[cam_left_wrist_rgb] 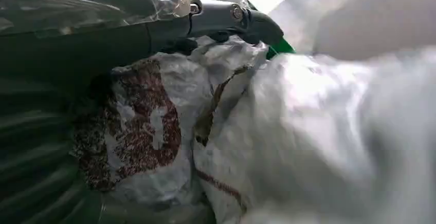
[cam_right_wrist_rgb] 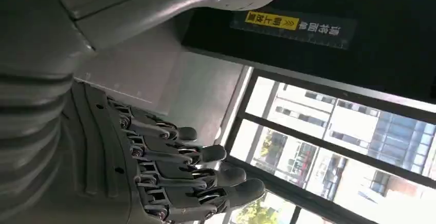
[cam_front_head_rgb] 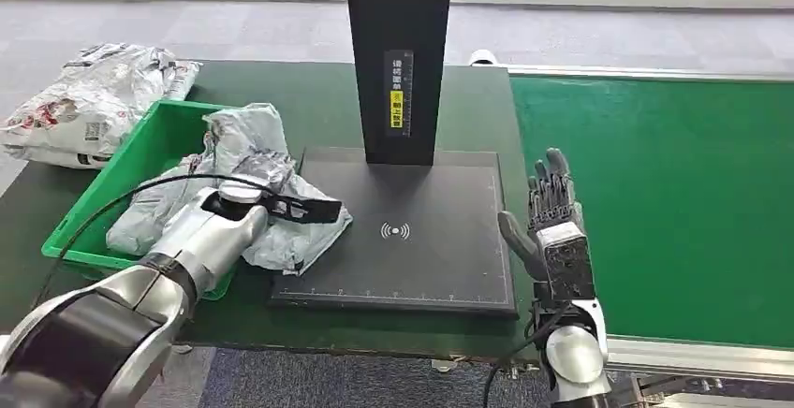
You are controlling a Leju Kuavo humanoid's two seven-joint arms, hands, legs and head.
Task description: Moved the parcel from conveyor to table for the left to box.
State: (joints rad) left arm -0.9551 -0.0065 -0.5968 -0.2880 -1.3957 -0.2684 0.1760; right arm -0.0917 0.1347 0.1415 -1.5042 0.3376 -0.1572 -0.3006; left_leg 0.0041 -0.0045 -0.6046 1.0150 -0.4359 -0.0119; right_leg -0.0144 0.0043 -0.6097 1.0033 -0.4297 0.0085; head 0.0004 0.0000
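A crumpled grey parcel [cam_front_head_rgb: 314,230] lies half over the rim of the green bin [cam_front_head_rgb: 154,132] and half on the black scan pad [cam_front_head_rgb: 421,268]. My left hand [cam_front_head_rgb: 260,195] rests on top of it with its fingers curled into the plastic, gripping it. In the left wrist view the parcel [cam_left_wrist_rgb: 308,142], grey with a red print, is pressed against my left hand [cam_left_wrist_rgb: 154,34]. My right hand [cam_front_head_rgb: 552,216] stands upright and open, holding nothing, between the pad and the green conveyor [cam_front_head_rgb: 674,193]. Its fingers [cam_right_wrist_rgb: 169,170] are straight and close together.
A black column [cam_front_head_rgb: 398,52] with a yellow label rises from the back of the pad. More grey bags lie inside the bin [cam_front_head_rgb: 140,221]. A pile of printed parcels [cam_front_head_rgb: 84,104] sits at the table's far left.
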